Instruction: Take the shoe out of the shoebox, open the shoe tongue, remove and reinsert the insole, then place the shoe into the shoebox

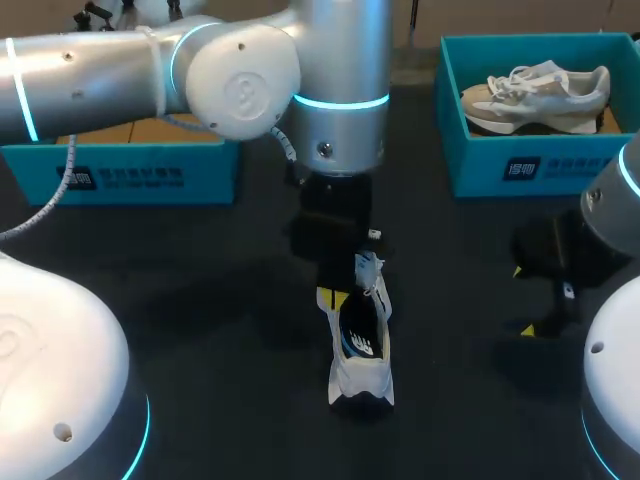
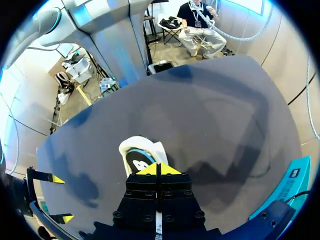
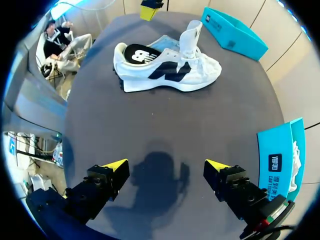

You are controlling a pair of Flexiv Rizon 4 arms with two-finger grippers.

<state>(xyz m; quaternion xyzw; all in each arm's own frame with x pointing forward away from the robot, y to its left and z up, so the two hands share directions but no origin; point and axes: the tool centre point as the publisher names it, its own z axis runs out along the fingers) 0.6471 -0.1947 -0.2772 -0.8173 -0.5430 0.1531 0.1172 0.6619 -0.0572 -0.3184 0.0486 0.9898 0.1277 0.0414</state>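
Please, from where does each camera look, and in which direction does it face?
Head view: on the robot's head, facing down on the table; left arm and right arm enter.
Left wrist view: on the left wrist, facing along the shut left gripper to the heel opening of the white sneaker.
Right wrist view: on the right wrist, facing past the open right gripper at the sneaker's side.
Shared: all three show the sneaker.
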